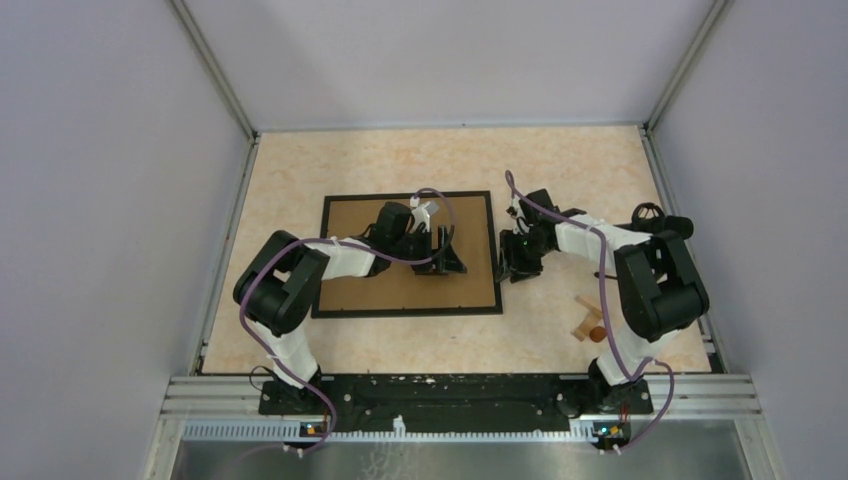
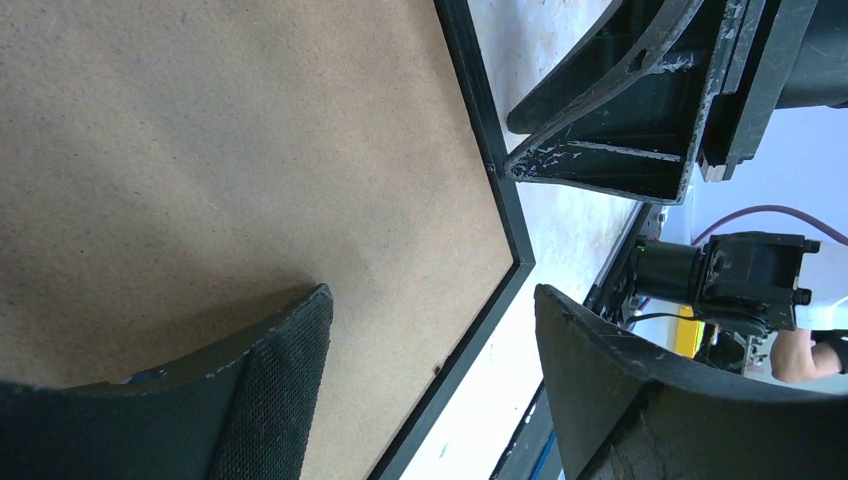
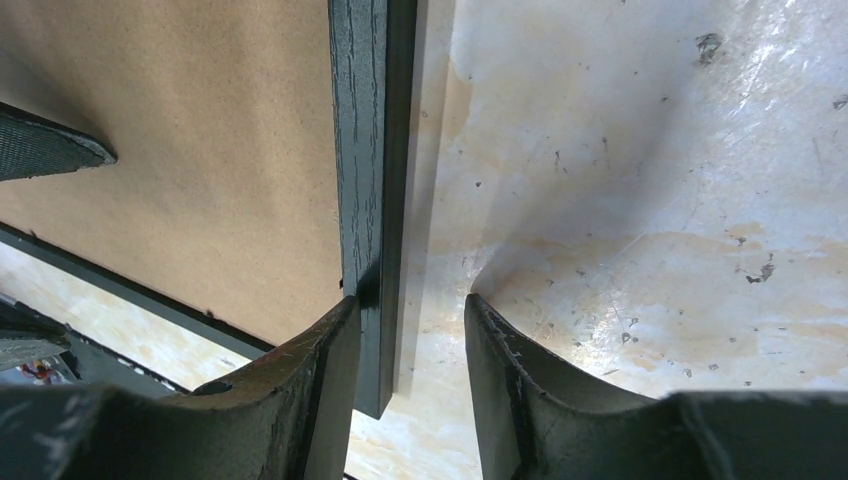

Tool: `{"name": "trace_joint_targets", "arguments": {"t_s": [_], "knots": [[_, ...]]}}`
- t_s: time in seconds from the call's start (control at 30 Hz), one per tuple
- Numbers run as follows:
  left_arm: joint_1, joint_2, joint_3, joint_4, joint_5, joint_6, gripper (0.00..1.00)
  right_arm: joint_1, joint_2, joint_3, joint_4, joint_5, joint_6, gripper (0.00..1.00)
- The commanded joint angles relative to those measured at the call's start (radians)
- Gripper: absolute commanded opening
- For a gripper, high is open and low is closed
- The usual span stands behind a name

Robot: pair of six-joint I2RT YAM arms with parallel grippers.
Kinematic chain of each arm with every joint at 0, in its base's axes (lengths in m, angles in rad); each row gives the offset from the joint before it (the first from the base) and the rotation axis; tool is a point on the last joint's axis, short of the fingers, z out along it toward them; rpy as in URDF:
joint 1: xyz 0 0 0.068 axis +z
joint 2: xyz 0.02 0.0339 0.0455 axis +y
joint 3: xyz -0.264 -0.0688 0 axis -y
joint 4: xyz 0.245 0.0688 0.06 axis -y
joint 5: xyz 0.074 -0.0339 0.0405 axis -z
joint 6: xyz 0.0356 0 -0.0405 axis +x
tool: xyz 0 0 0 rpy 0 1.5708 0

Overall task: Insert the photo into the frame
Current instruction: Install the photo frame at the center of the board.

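Observation:
The frame (image 1: 405, 196) lies flat in the middle of the table, a thin black border around a brown backing board (image 1: 380, 290). The photo is out of view. My left gripper (image 1: 447, 250) hovers over the board's right part, open; in the left wrist view its fingertips (image 2: 432, 292) stand wide apart above the frame's corner (image 2: 490, 140). My right gripper (image 1: 515, 268) sits at the frame's right edge. In the right wrist view it (image 3: 410, 298) straddles the black border (image 3: 360, 150): one finger touches the border and the other stands apart over the table. It is partly open.
A small wooden piece with an orange ball (image 1: 590, 322) lies next to the right arm's base. A black object (image 1: 648, 213) sits at the far right. Grey walls enclose the table, and a metal rail (image 1: 460, 395) runs along the near edge.

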State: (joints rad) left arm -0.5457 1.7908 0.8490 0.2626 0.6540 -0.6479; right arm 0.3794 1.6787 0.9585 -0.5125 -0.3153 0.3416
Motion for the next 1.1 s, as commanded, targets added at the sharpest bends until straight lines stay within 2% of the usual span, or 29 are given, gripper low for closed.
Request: {"name": "trace_joint_targets", "arguments": {"t_s": [0.0,0.47,0.73,0.83,0.9,0.97,1.07], "knots": [[0.008,0.034,-0.02,-0.041,-0.096,0.053,0.8,0.014,0.043,0.003,0.021,0.046,-0.006,0.43],[0.007,0.03,-0.026,-0.035,-0.09,0.054,0.8,0.095,0.138,0.002,0.03,0.214,0.108,0.41],[0.006,0.027,-0.033,-0.028,-0.091,0.053,0.8,0.167,0.306,0.079,-0.061,0.519,0.183,0.39],[0.006,0.027,-0.034,-0.027,-0.09,0.053,0.8,0.176,0.372,0.107,-0.069,0.465,0.154,0.39],[0.007,0.024,-0.035,-0.027,-0.09,0.054,0.8,0.184,0.366,0.134,-0.071,0.366,0.105,0.4],[0.006,0.015,-0.043,-0.015,-0.09,0.054,0.8,0.18,0.292,0.15,-0.065,0.269,0.076,0.43],[0.005,-0.014,-0.055,0.017,-0.065,0.057,0.8,0.164,0.165,0.227,-0.123,0.274,0.038,0.55]]}}
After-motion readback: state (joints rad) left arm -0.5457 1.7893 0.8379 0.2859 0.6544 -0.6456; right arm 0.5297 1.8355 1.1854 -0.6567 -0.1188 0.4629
